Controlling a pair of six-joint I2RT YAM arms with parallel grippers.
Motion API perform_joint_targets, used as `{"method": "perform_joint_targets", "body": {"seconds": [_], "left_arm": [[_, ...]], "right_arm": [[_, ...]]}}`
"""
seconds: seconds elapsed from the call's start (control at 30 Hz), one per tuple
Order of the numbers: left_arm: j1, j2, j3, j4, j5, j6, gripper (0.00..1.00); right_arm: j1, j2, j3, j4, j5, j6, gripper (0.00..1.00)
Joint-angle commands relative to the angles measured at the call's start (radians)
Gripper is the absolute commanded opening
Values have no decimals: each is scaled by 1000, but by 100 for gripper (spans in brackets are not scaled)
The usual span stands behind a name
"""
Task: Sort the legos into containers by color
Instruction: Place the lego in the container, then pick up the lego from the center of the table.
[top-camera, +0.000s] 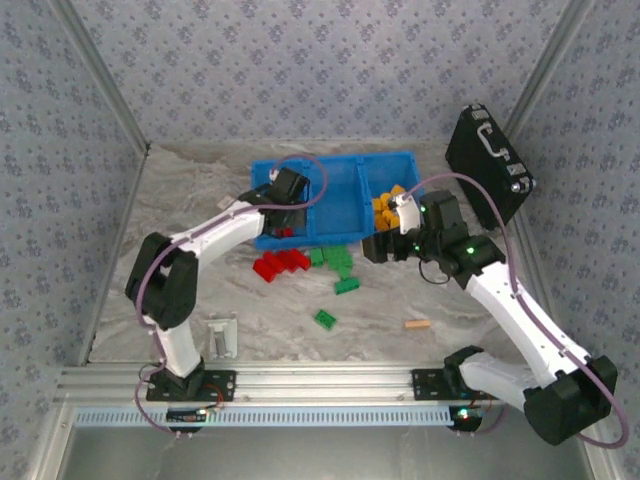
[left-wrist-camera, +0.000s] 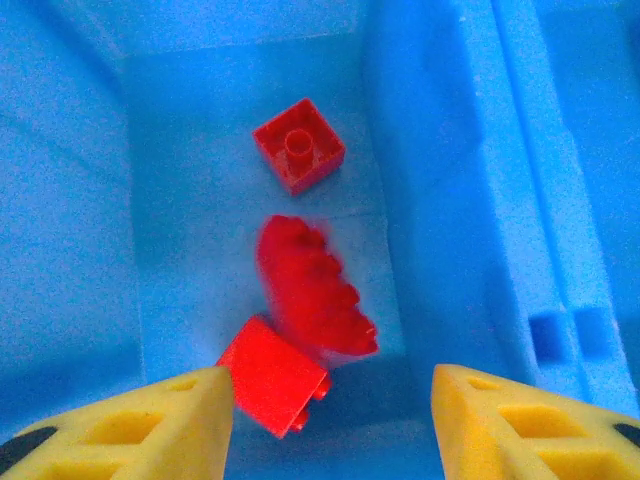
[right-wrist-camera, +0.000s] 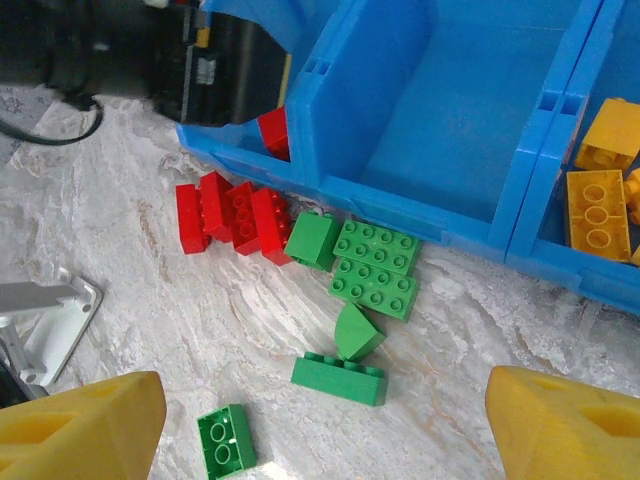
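Yr left gripper (left-wrist-camera: 328, 388) apart & empty over red plastic bricks (left-wrist-camera: 298, 158) in blue plastic three-bin tray (top-camera: 340, 200), left bin; right gripper (right-wrist-camera: 322, 388) apart too. Orange-yellow bricks (right-wrist-camera: 597, 208) in tray's right bin. Loose reds (right-wrist-camera: 232, 215), green bricks (right-wrist-camera: 375, 268) in front of tray: undone.

I see the back wall (top-camera: 330, 60) beyond the left gripper (top-camera: 283, 210), and the side walls flanking it carry the same grey-blue wallpaper with a small repeating flower print, met at the corners by pale metal posts (top-camera: 105, 85). Beneath the right gripper (top-camera: 375, 247) lies a tabletop (top-camera: 200, 290) with a white-grey veined marble look, lit softly and evenly. Beyond that gripper, to its right, a black case (top-camera: 488, 165) leans at the wall, and on my side of both grippers runs a ribbed aluminium rail (top-camera: 330, 385).
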Motion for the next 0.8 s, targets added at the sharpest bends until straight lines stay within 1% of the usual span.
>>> {"method": "perform_joint_targets", "body": {"seconds": [0.0, 0.1, 0.17, 0.3, 0.4, 0.57, 0.67, 0.77], "left_arm": [[6, 17, 66, -46, 42, 31, 59], [5, -6, 69, -71, 42, 29, 60], [-1, -59, 37, -83, 30, 18, 60], [-33, -243, -125, -79, -32, -22, 60], [-55, -379, -261, -86, -55, -60, 61], [-60, -551, -430, -139, -95, -152, 67], [-59, -602, -501, -142, -109, -208, 67], [-59, -605, -552, -112, -119, -216, 69]], "right_arm": [[-5, -40, 20, -37, 13, -18, 85], [-12, -44, 15, -44, 9, -20, 85], [-13, -46, 13, -46, 6, -21, 85], [-13, -44, 9, -34, 0, -18, 85], [-12, -32, 8, -19, -10, -13, 85], [6, -5, 23, -7, -14, -4, 85], [26, 15, 38, -2, -4, -2, 86], [49, 38, 55, 4, 5, 0, 85]]}}
